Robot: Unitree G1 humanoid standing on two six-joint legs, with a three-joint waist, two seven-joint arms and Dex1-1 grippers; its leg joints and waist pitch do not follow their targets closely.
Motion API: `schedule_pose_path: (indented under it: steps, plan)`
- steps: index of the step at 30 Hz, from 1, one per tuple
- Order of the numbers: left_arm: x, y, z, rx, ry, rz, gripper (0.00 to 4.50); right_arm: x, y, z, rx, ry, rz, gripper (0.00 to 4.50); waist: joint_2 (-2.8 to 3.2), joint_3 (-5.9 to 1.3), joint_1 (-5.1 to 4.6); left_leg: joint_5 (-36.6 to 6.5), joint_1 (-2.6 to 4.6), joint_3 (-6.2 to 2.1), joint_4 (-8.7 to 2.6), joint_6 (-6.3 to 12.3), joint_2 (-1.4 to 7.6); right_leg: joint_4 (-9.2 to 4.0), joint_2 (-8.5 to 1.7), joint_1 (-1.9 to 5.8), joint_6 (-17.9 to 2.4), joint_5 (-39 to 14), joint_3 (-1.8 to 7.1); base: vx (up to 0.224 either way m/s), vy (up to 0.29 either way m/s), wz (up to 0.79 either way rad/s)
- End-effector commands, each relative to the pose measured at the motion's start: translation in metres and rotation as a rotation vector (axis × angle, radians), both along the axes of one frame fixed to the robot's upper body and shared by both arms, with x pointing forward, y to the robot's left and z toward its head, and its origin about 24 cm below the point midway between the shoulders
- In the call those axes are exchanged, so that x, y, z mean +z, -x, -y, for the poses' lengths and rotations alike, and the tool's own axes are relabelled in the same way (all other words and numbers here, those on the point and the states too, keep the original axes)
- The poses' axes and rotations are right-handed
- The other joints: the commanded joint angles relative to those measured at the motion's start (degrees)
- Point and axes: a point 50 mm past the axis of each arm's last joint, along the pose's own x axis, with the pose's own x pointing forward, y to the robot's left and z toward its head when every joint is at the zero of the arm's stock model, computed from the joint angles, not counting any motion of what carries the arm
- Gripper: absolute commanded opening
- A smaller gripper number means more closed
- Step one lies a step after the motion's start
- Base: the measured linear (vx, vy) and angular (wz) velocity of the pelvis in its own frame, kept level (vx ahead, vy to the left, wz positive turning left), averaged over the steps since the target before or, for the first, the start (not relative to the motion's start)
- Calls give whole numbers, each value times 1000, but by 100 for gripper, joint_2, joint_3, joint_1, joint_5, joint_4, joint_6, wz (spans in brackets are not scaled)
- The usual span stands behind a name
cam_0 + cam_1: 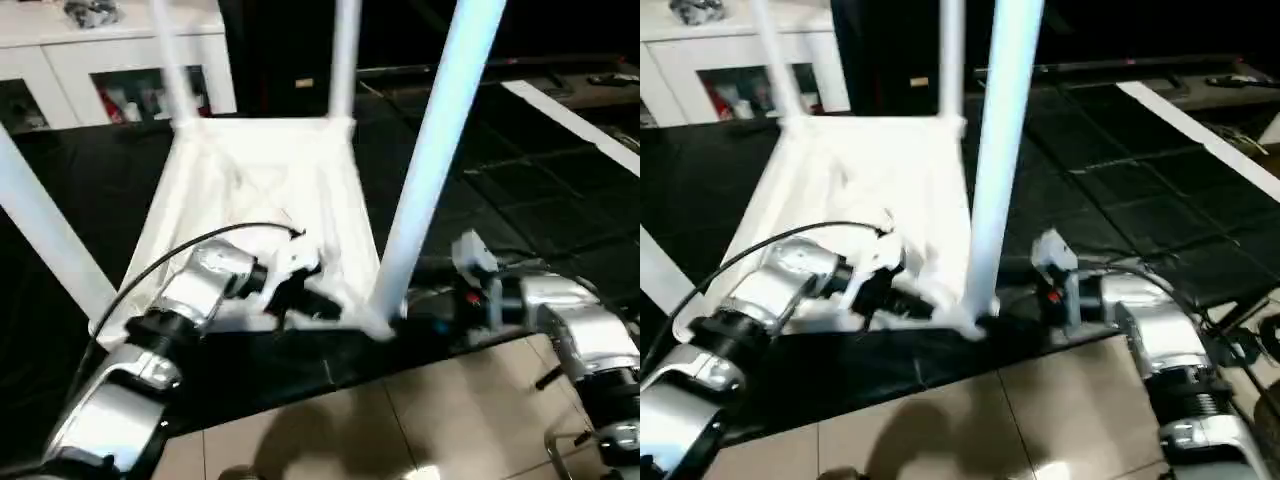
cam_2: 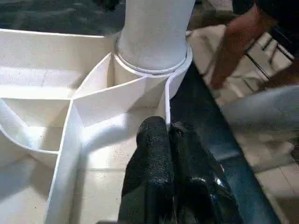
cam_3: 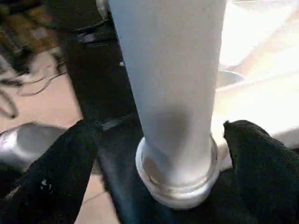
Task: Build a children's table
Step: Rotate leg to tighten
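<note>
The white tabletop (image 1: 260, 190) lies upside down on a black mat, ribbed underside up. Four white legs stand in its corner sockets: near right (image 1: 430, 150), far right (image 1: 345, 60), far left (image 1: 170, 60), near left (image 1: 40, 235). My left gripper (image 1: 310, 290) is shut on the tabletop's thin rim wall (image 2: 166, 100), just beside the near-right socket. My right gripper (image 3: 163, 135) stands open at the base of the near-right leg (image 3: 173, 84). One black finger (image 3: 60, 172) is wide on each side of the leg, and neither touches it.
A white glass-door cabinet (image 1: 110, 60) stands at the back left. The black mat (image 1: 480, 200) ends at beige floor tiles (image 1: 400, 420) near me. A person's bare legs show past the near-right corner. A white strip (image 1: 570, 120) runs along the right.
</note>
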Motion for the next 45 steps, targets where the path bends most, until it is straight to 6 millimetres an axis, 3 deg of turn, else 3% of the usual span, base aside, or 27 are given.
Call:
schedule_pose_path:
  steps: [1, 8, 14, 22, 28, 31, 39, 42, 44, 45]
  plan:
    - [4, 7, 12, -121, 4, 9, 0, 9, -2, -2, 54, -8, 16, 414, -58, -431, -35, -1354, 49, 140, -350, 389, -103, -414, -148, 387, -1261, -1548, 142, 0, 0, 0]
    - [4, 10, 12, -186, -21, 4, 0, 3, -5, -12, 141, 0, -20, 368, -75, -437, -23, -1313, 34, 130, -353, 329, -103, -412, -156, 389, -1174, -1705, 140, 0, 0, 0]
    - [4, 12, 10, -199, -28, -2, 0, 3, -3, -13, 187, -7, -42, 316, -60, -451, -29, -1183, 14, 124, -348, 360, -105, -374, -144, 409, -1261, -1407, 136, 0, 0, 0]
    - [3, 13, 9, -203, -32, -5, 0, 2, -3, -14, 202, -10, -47, 260, -61, -446, -26, -1222, 23, 127, -349, 340, -106, -387, -145, 404, -1246, -1502, 137, 0, 0, 0]
    - [-1, 13, 7, -163, -48, -6, 0, 0, -3, -18, 190, -21, -20, 217, -46, -453, -30, -1205, 23, 125, -346, 329, -109, -375, -139, 408, -1272, -1395, 137, 0, 0, 0]
    - [-2, 10, 7, -103, -34, -8, 0, -1, -2, -24, 152, -56, -13, 209, -23, -432, -45, -1326, 27, 122, -360, 292, -115, -399, -135, 405, -1217, -1584, 135, 0, 0, 0]
    - [4, -2, 17, 170, 65, 8, 0, -11, -4, -33, -61, -92, -20, 203, -38, -375, -95, -1798, 79, 99, -382, 115, -161, -572, -141, 350, -723, -2907, 83, 0, 0, 0]
    - [5, -8, 30, 323, 121, -3, 0, -22, -12, -43, -272, -57, -5, 202, -63, -355, -225, -1757, -5, 71, -392, 40, -203, -630, -126, 370, -405, -3355, 15, -37, 3, -8]
    - [4, -11, 39, 409, 144, -5, 0, -28, -19, -51, -404, -49, -26, 200, -71, -356, -356, -1829, -32, 50, -342, 15, -275, -756, -130, 381, -77, -3916, -107, -43, 12, -16]
    - [3, -14, 43, 448, 152, -6, 0, -31, -23, -57, -473, -45, -32, 199, -37, -379, -402, -1797, -65, 20, -366, 68, -268, -774, -141, 429, -20, -3830, -138, -22, 27, -20]
